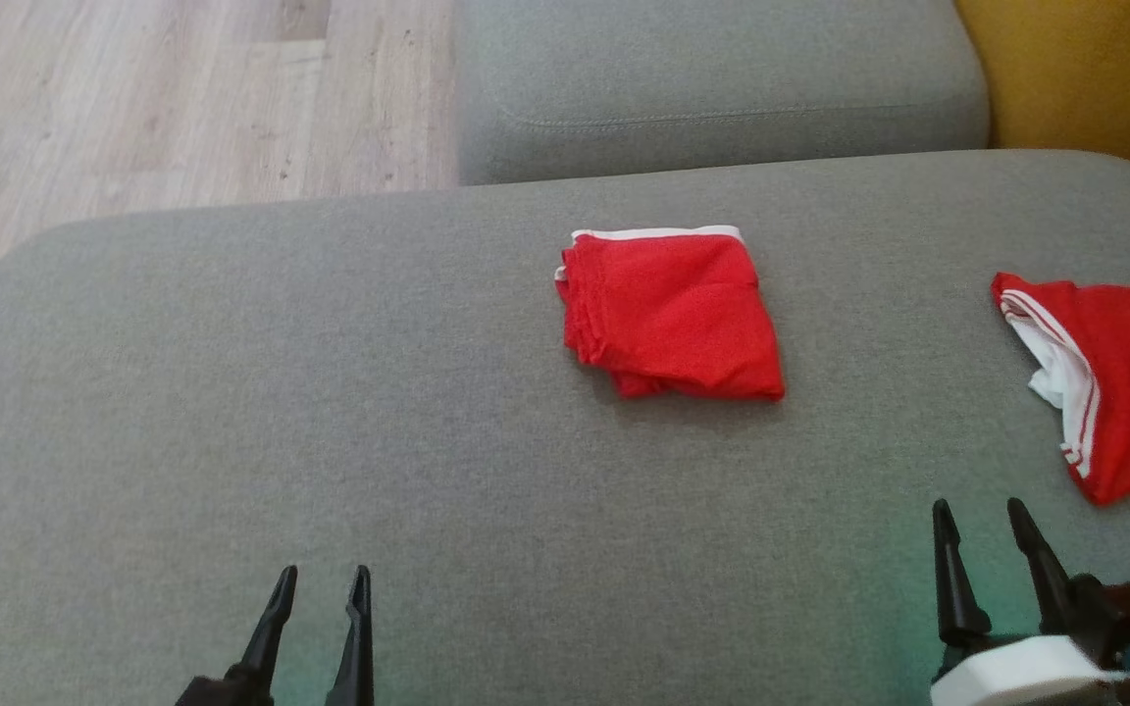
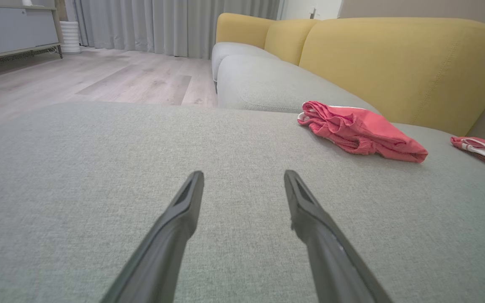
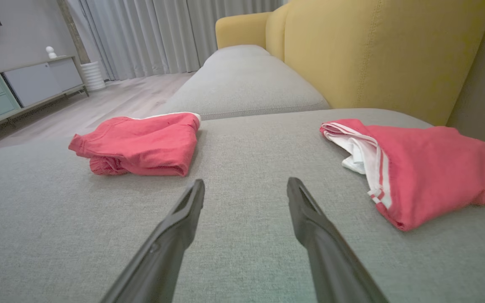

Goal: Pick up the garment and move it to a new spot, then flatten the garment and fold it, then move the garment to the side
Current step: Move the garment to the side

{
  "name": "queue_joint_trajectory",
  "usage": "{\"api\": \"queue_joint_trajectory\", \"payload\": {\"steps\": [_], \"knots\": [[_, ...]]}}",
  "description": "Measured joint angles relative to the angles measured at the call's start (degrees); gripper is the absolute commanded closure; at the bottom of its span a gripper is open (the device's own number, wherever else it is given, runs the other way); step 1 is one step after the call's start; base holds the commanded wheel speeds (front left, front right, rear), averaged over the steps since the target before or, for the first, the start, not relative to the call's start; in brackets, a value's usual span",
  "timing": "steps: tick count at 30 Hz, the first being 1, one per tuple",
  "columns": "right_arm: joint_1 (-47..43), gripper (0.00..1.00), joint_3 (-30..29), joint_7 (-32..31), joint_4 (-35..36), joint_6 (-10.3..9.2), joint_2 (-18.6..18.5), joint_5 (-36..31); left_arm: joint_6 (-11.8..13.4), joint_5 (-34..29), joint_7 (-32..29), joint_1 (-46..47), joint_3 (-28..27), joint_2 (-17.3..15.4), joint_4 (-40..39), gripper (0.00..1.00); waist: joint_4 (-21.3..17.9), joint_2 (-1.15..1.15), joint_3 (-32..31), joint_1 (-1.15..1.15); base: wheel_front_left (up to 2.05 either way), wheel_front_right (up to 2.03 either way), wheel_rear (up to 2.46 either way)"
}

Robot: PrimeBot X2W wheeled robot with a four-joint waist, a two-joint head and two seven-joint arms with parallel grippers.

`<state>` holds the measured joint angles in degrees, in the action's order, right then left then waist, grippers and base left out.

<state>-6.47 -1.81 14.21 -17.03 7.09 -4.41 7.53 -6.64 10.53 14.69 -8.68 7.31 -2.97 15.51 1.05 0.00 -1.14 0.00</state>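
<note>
My left tool (image 1: 326,571) and right tool (image 1: 978,505) are both wide, holding nothing, over the grey sofa cushion (image 1: 330,392). The folded red garment (image 1: 671,314) lies mid-cushion, well apart from both. The second red garment (image 1: 1114,382), white-trimmed, is near my right tool.

Left tool (image 1: 324,579) and right tool (image 1: 979,513) — both spread wide, holding nothing.
</note>
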Motion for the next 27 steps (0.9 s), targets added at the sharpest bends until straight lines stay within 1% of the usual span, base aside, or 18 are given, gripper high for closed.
{"api": "queue_joint_trajectory", "payload": {"steps": [2,4,5,9,11,12,14,17,20,25,27], "knots": [[0.6,0.00,0.5,0.0,-0.5,0.00,0.0,1.4,0.0,0.0,0.0,0.0,0.1,0.0,-0.1,0.00,0.4,0.00,0.4,0.00,0.00,0.00,0.00],[2.4,0.00,1.6,-0.1,-1.4,0.00,0.0,4.0,0.0,0.1,0.0,0.1,0.5,0.0,-0.3,0.00,0.9,0.00,0.8,0.00,0.00,0.00,0.00],[4.0,0.00,1.8,-1.2,-1.5,0.00,0.0,5.7,0.0,0.2,0.0,0.1,0.8,0.0,-0.4,0.00,1.2,0.00,1.2,0.00,0.00,0.00,0.00],[14.2,0.00,1.7,-8.9,-1.1,0.00,-1.4,14.1,-0.1,0.2,0.0,1.2,2.4,0.0,-0.8,0.00,2.4,0.00,3.6,0.00,0.00,0.00,0.00],[19.7,0.00,1.9,-13.2,-1.0,0.00,-3.3,16.8,-0.4,0.3,0.0,2.8,3.5,0.0,-0.9,0.00,3.4,0.00,5.1,0.01,0.00,0.00,0.00],[19.7,0.00,1.9,-13.2,-1.0,0.00,-3.3,16.8,-0.4,0.3,0.0,2.8,3.5,0.0,-0.9,0.00,3.4,0.00,5.1,0.01,0.00,0.00,0.00],[24.7,0.00,0.8,-16.9,-1.8,0.00,-4.3,19.1,-0.4,0.9,0.0,4.5,4.7,0.0,-1.0,0.00,4.6,0.00,6.5,0.01,0.00,0.00,0.00],[29.7,0.00,0.3,-23.3,-5.2,0.00,-6.7,19.6,-0.4,1.5,0.0,6.8,6.7,0.0,-1.0,0.00,7.0,0.00,8.6,0.01,0.00,0.00,0.00],[32.7,0.00,-1.2,-27.9,-9.9,0.00,-7.8,20.5,-0.4,2.2,0.0,8.4,8.6,0.0,-1.0,0.00,9.7,0.00,10.8,0.01,0.00,0.00,0.00],[36.8,0.00,-2.2,-32.3,-18.1,0.00,-9.1,20.2,-0.3,2.8,0.0,10.4,11.2,0.0,-1.0,0.00,14.2,0.00,14.2,0.01,0.00,0.00,0.00],[38.1,0.00,-2.4,-32.5,-21.1,0.00,-9.1,19.9,0.2,3.2,0.0,10.9,11.7,0.1,-1.1,0.00,15.7,0.00,15.4,0.01,0.00,0.00,0.00]]}}
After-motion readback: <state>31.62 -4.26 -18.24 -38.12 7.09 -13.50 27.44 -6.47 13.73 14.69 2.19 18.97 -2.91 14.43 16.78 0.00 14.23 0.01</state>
